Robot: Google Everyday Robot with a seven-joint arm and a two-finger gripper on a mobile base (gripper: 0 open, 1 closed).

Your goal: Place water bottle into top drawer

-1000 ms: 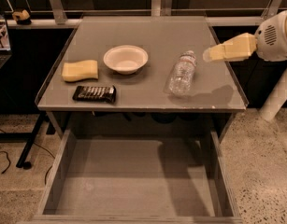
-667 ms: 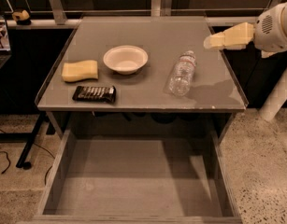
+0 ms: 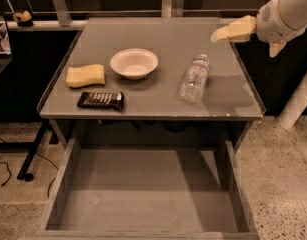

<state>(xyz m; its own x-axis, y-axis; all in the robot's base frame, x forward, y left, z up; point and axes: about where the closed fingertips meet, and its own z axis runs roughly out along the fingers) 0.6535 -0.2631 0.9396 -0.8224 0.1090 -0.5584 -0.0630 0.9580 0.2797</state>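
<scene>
The water bottle (image 3: 194,77) lies on its side on the right part of the table top, its white cap pointing away from me. The top drawer (image 3: 148,194) is pulled out below the table's front edge, with a bare grey bottom and nothing in it. My gripper (image 3: 220,34) hangs in the air at the upper right, above the table's far right part, beyond and to the right of the bottle and apart from it. Its yellowish fingers point left. It holds nothing.
On the grey table (image 3: 158,34) stand a white bowl (image 3: 134,62), a yellow sponge (image 3: 85,75) and a dark snack bar (image 3: 101,100), all left of the bottle. A dark window wall runs behind the table. A white post (image 3: 298,104) stands at the right.
My gripper has moved away from me and to the left, from beside the table's right edge to over its far right part. The bottle and the other things have not moved.
</scene>
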